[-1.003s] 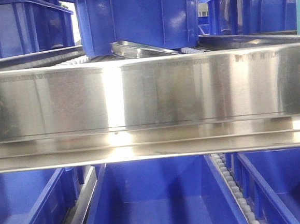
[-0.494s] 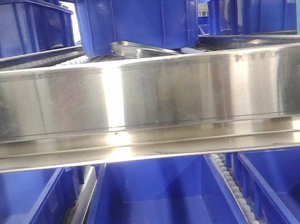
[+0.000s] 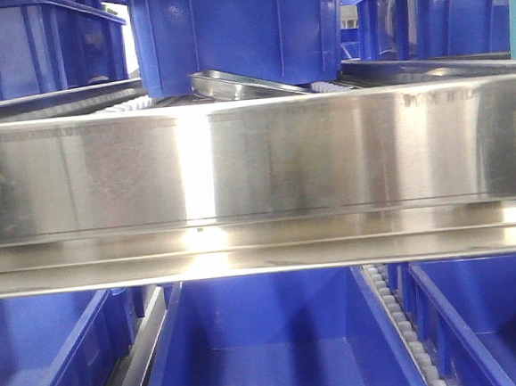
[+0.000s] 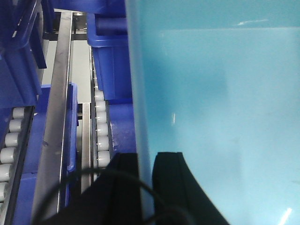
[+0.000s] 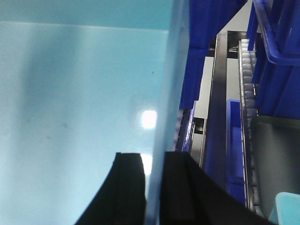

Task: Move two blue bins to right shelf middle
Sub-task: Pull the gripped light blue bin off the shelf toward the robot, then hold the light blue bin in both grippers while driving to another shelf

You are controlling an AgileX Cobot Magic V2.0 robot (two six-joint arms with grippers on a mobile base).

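Front view: a steel shelf beam (image 3: 257, 184) is filling mid-frame, with dark blue bins (image 3: 237, 34) cut off above and below.

Left wrist: the left gripper (image 4: 146, 187), jaws narrow, is pinching the pale blue bin (image 4: 215, 117) by its wall, with a roller lane (image 4: 101, 131) just beside.

Right wrist: the right gripper (image 5: 153, 187) is clamping another wall likewise (whether two bins are nested is unclear).

A steel beam (image 3: 256, 171) spans the front view. Above it stand three dark blue ribbed bins: left (image 3: 32, 50), middle (image 3: 237, 34), right (image 3: 440, 9). A steel tray (image 3: 231, 83) lies tilted under the middle one. Below the beam sit three more dark bins, open, side by side; white rollers (image 3: 402, 325) run between the middle (image 3: 271, 353) and right (image 3: 491, 318) ones. The left wrist view shows a steel rail (image 4: 58, 117) beside a roller track (image 4: 101, 126). The right wrist view shows another rail (image 5: 215, 117), rollers (image 5: 248, 93) and a grey tray (image 5: 276, 159).
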